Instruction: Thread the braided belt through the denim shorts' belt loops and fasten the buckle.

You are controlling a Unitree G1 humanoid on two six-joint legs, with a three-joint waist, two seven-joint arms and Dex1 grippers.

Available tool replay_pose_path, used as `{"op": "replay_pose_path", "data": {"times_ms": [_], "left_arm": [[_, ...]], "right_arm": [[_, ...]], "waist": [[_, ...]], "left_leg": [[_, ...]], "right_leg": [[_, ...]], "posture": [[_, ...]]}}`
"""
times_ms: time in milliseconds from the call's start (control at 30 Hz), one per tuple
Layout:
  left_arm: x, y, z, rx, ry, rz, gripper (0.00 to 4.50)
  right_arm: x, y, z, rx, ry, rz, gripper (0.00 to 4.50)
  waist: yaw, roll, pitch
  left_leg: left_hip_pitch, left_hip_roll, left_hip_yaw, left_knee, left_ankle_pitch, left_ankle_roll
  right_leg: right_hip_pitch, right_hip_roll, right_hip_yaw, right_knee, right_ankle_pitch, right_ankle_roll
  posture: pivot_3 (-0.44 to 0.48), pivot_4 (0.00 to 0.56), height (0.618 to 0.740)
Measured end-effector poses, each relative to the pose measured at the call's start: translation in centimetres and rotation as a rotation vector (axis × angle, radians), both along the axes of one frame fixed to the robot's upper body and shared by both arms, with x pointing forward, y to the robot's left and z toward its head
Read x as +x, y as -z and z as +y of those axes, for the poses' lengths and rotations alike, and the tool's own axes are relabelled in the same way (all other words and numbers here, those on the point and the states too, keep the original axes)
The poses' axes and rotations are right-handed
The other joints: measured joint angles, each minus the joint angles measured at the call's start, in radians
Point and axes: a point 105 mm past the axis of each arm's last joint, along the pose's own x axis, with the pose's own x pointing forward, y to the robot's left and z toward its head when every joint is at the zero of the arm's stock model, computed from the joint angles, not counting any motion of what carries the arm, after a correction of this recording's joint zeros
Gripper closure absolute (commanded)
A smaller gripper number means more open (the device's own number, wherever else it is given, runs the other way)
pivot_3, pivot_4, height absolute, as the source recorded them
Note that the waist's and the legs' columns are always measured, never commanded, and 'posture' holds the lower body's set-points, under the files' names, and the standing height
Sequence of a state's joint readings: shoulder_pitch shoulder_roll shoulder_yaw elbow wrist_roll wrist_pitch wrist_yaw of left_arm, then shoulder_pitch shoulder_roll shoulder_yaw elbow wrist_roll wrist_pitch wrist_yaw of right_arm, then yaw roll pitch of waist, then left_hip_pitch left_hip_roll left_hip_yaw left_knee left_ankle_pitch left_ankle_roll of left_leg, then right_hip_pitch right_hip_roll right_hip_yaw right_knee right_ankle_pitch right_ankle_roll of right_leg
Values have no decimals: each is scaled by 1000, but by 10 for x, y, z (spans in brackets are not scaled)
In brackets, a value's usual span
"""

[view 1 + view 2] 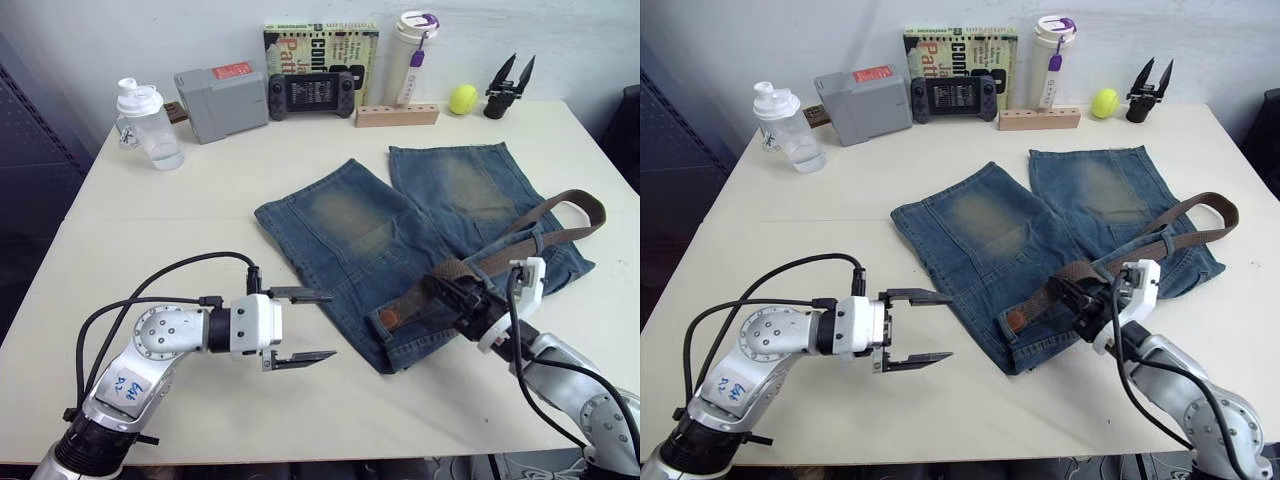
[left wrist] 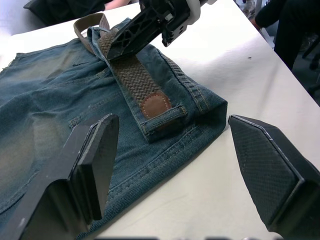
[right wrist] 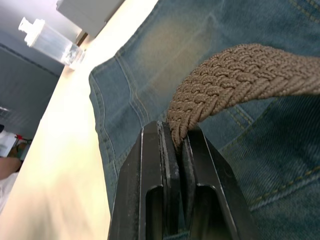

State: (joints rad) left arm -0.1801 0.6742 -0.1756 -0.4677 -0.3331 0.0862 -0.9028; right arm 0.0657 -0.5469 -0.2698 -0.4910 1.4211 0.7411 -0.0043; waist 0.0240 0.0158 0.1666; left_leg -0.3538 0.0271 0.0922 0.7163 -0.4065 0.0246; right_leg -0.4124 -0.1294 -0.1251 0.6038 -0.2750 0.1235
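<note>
Our right gripper (image 3: 172, 145) sits nearest the lens in its wrist view, its two black fingers (image 3: 150, 165) pressed together on the braided belt (image 3: 235, 75), which bulges up out of the pinch and arches away over the denim. From the head we see that gripper (image 1: 452, 292) low over the waistband of the denim shorts (image 1: 400, 230), near the front edge of the white table (image 1: 180, 200). Ahead of the grip, the belt's darker rounded tip (image 1: 388, 318) has passed under one of the belt loops (image 2: 165, 117) close to the waistband's corner; behind the grip the strap runs across the shorts and folds into a loop (image 1: 575, 205) beyond their far right side. We cannot make out the buckle. Our left gripper (image 1: 298, 325) hovers just left of the shorts, fingers (image 2: 95, 155) spread wide apart and holding nothing, aimed at the waistband corner. The shorts lie flat, both legs pointing toward the far side of the table. Along that far edge stand a clear shaker bottle (image 1: 148, 125), a grey box (image 1: 220, 100), a handheld game console (image 1: 310, 95), a book (image 1: 320, 45), a white tumbler (image 1: 413, 55), a wooden block (image 1: 397, 114), a tennis ball (image 1: 462, 99) and a spare black gripper (image 1: 508, 88).
</note>
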Motion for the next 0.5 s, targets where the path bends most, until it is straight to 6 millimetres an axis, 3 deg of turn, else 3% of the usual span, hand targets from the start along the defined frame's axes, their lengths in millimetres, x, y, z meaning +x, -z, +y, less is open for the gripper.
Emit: {"op": "replay_pose_path", "data": {"times_ms": [300, 500], "left_arm": [[2, 1, 0, 21, -4, -26, 673], [18, 33, 4, 249, 40, -309, 673]], "right_arm": [[-1, 16, 15, -44, -26, 22, 4500], [-8, 41, 36, -35, -78, 164, 4500]], "waist": [[0, 0, 0], [-1, 0, 0]], "left_leg": [[0, -1, 0, 0, 0, 0], [0, -2, 3, -1, 0, 0]], "right_leg": [[0, 0, 0, 0, 0, 0], [0, 1, -1, 0, 0, -1]], "posture": [[0, 150, 731], [0, 150, 731]]}}
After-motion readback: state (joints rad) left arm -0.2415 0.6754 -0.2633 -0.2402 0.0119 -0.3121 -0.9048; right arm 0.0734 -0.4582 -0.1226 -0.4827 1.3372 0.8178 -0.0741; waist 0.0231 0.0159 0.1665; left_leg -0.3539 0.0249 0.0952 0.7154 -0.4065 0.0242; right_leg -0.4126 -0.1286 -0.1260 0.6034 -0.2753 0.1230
